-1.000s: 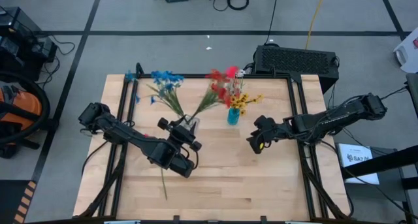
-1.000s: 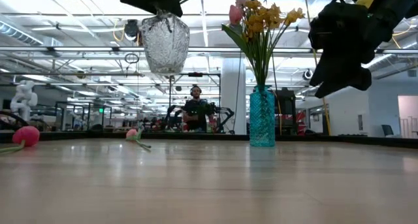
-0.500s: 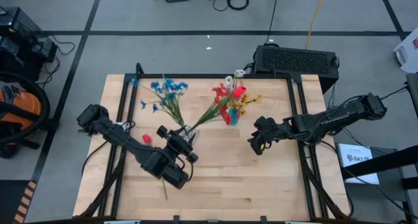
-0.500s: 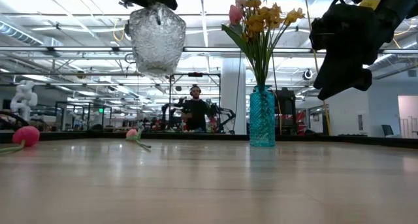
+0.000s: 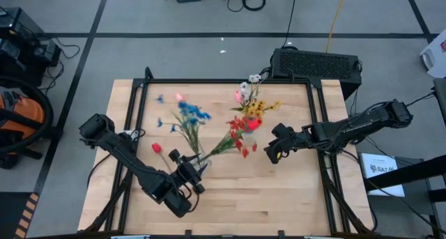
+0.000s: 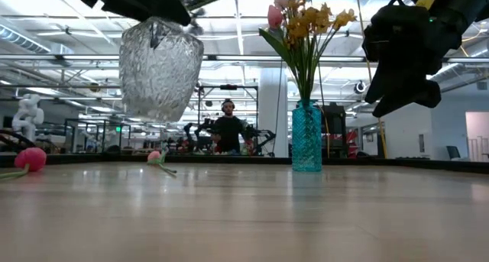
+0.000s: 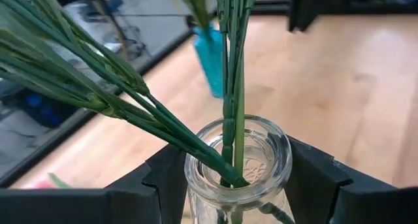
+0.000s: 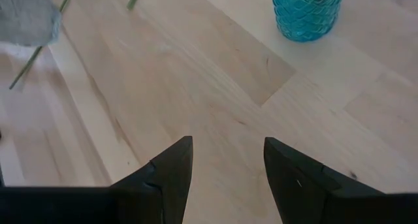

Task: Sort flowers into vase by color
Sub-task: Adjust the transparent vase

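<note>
The left gripper (image 7: 238, 185) is clamped on the clear textured glass vase (image 6: 160, 67) of blue and red flowers (image 5: 240, 131), tilted above the table's near-left, while the right gripper (image 8: 225, 168) hangs spread and empty beside the teal vase (image 6: 306, 136).

— In the low view, we lose the clear vase's (image 6: 160, 67) neck behind the left gripper (image 6: 137, 2).
— And the teal vase's (image 8: 307, 12) top is cut off in the right wrist view.
</note>
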You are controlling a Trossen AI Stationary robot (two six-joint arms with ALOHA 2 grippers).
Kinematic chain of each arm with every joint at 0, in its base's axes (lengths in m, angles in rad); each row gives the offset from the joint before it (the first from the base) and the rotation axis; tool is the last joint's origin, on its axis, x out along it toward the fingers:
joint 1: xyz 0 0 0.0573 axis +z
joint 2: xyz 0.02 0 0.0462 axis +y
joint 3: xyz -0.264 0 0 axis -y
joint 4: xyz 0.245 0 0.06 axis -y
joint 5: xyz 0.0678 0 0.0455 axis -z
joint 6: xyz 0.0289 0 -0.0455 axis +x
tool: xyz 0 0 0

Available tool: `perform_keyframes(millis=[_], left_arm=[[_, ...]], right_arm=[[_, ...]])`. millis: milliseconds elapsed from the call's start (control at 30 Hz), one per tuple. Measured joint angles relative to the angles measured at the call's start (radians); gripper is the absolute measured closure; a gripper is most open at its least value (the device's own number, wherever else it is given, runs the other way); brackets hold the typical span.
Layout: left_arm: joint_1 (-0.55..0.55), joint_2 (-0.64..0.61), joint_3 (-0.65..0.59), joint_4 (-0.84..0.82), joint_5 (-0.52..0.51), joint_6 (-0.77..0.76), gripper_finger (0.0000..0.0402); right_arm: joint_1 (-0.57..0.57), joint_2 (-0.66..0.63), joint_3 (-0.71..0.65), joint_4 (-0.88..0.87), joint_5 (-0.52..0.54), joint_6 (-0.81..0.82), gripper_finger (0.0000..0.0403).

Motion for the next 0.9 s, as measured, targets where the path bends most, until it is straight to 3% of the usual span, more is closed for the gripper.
perform_keyframes(millis=[200,300,533,767,900], left_arm=[[-0.007,0.001,-0.101,0.215,0.064,0.13,0.0199],[-0.001,0.001,-0.16,0.414,0.117,0.194,0.0199],[0.05,0.001,-0.222,0.867,0.172,0.535,0.0199],[0.089,0.001,-0.223,0.91,0.35,0.92,0.0199],[0.087,0.024,-0.223,0.956,0.382,0.938,0.0199]], right_arm=[[0.0,0.0,0.0,0.001,-0.003,0.047,0.0222],[0.0,0.0,0.0,0.002,-0.003,0.051,0.0222],[0.0,0.0,0.0,0.002,-0.073,0.017,0.0222],[0.0,0.0,0.0,0.001,-0.133,-0.093,0.0222],[0.0,0.0,0.0,0.0,-0.136,-0.143,0.0222]])
